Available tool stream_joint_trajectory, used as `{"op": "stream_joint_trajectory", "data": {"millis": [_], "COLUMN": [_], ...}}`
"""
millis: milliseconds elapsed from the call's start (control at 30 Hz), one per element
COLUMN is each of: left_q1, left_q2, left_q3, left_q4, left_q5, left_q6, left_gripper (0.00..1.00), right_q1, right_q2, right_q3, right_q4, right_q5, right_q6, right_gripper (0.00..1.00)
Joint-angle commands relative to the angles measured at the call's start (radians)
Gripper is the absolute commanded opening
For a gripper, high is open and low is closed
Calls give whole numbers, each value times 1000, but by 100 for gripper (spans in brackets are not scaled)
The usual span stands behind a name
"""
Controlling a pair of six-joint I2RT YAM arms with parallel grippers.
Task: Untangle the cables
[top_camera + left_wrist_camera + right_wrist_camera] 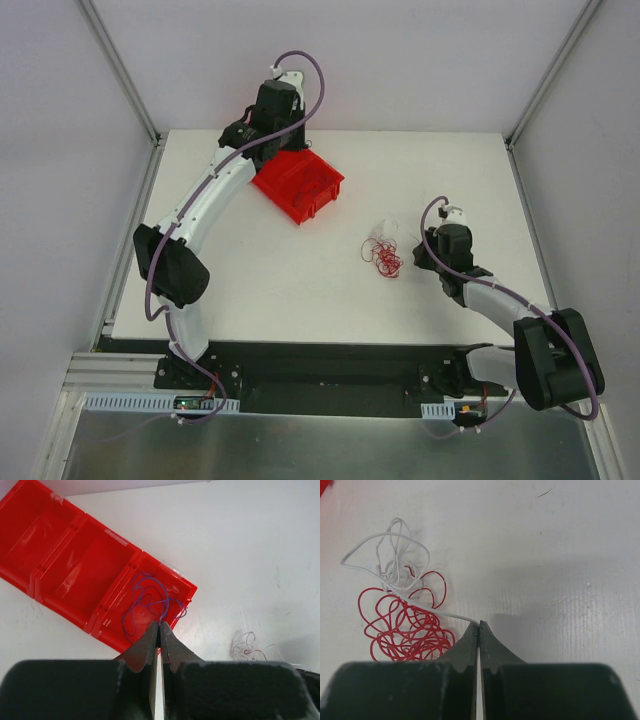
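My right gripper (479, 625) is pressed shut. The end of the white cable (395, 565) runs right up to its tips, and I cannot tell whether it is nipped there or only touching. That cable loops back into the red cable (405, 627), the two snarled together on the white table (300, 290) just left of my fingers. My left gripper (159, 626) is shut too, holding a thin purple wire above the near edge of the red bin (80, 575), whose end compartment holds the rest of it (148, 600).
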Motion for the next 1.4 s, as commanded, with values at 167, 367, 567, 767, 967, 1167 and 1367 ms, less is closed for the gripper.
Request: {"op": "stream_joint_trajectory", "data": {"millis": [167, 367, 567, 767, 967, 1167, 1367], "left_q1": [13, 12, 12, 12, 13, 13, 13], "left_q2": [2, 43, 193, 306, 278, 61, -208], "left_q3": [-85, -197, -163, -79, -69, -174, -357], "left_q4": [32, 63, 72, 72, 23, 25, 52], "left_q5": [-56, -7, 68, 79, 77, 34, 158], "left_q6": [2, -23, -34, -8, -1, -12, -55], "left_gripper": [0, 0, 0, 0, 8, 59, 94], "right_q1": [-7, -7, -5, -7, -5, -7, -5], "right_q2": [9, 15, 21, 24, 39, 49, 45], "right_q3": [41, 45, 45, 45, 56, 62, 72], "right_q4": [25, 25, 23, 20, 20, 22, 9], "right_q5": [-7, -15, -15, -15, -24, -67, -90], "right_q6": [-4, -1, -1, -1, -1, -2, -14], "right_gripper": [0, 0, 0, 0, 0, 0, 0]}}
